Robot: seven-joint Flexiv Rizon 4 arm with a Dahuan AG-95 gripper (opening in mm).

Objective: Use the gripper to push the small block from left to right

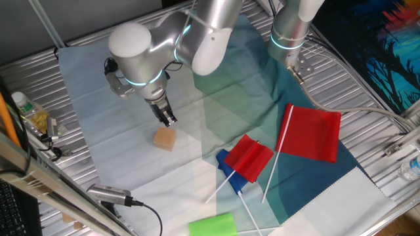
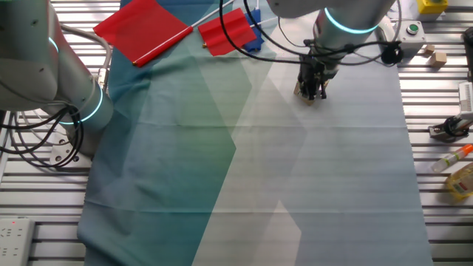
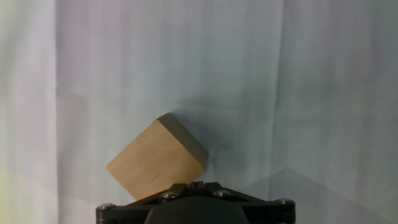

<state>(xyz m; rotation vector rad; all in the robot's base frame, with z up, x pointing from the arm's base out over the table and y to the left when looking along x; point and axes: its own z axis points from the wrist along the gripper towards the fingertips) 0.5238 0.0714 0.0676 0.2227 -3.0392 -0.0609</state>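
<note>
The small block (image 1: 165, 138) is a plain tan wooden cube with smooth, unmarked faces; in the hand view (image 3: 158, 162) it sits turned corner-on, its lighter top face above a darker shaded side; it rests on the pale left part of the cloth (image 1: 125, 157), just in front of the pincer (image 1: 168, 120), whose black fingertips are pressed together with no gap showing and stand just beside the cube; whether they touch it I cannot tell; in the other fixed view the pincer (image 2: 313, 94) hides nearly all of the block.

The surface (image 1: 39, 59) is a ribbed metal bench, covered by a cloth that runs from pale grey-blue on the left through soft green to deep teal on the right; 2 red flags lie on the right half, a small one (image 1: 249, 158) over a blue piece (image 1: 228, 172) and a large one (image 1: 314, 133) beyond it; a bright green rectangular flag (image 1: 212, 225) lies at the near edge; a second silver arm column (image 1: 293, 26) rises at the back right.
</note>
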